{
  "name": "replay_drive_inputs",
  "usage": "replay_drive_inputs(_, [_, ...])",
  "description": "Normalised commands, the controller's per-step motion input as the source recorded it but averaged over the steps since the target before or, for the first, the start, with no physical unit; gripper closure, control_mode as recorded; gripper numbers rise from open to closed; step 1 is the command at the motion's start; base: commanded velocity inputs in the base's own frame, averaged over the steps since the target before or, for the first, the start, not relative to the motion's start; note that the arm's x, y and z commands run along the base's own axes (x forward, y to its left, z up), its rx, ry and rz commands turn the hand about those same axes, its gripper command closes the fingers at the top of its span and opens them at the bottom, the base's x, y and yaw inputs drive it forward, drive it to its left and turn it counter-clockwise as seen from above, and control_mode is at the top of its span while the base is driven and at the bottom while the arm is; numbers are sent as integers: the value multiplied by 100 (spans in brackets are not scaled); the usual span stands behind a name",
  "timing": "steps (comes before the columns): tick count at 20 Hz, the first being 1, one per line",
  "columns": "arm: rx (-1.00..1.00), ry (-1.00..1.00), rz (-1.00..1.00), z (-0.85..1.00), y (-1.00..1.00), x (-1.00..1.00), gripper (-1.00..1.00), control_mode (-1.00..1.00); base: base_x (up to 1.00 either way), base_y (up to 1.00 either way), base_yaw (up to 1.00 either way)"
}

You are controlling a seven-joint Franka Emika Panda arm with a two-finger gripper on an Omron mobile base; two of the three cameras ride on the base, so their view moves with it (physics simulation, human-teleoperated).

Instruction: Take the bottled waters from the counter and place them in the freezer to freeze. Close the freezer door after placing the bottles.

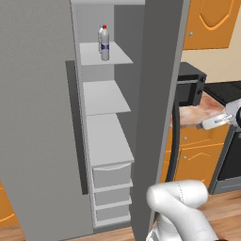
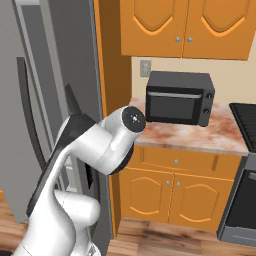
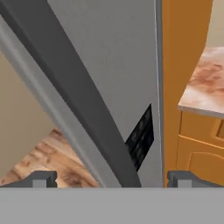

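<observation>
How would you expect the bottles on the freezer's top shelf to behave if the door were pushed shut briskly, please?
The bottles stand upright, tall and narrow, close to the shelf front edge, so a jolt could probably tip them. Being round, a fallen one would likely roll, perhaps off the shelf. The door is a large rigid panel and should swing stiffly, so a gentle push seems wiser.

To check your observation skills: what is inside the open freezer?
On the top shelf of the freezer stand the bottled waters, one partly hidden behind the red-capped one. The lower shelves look bare; the bottom drawers are closed, so their contents cannot be seen.
</observation>
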Motion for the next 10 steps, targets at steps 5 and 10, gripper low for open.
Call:
replay_drive_inputs(5, [0, 0, 9, -25, 7, 24, -100, -100, 0, 0, 0])
replay_drive_inputs(10, [0, 3, 5, -10, 48, 0, -100, -100, 0, 0, 0])
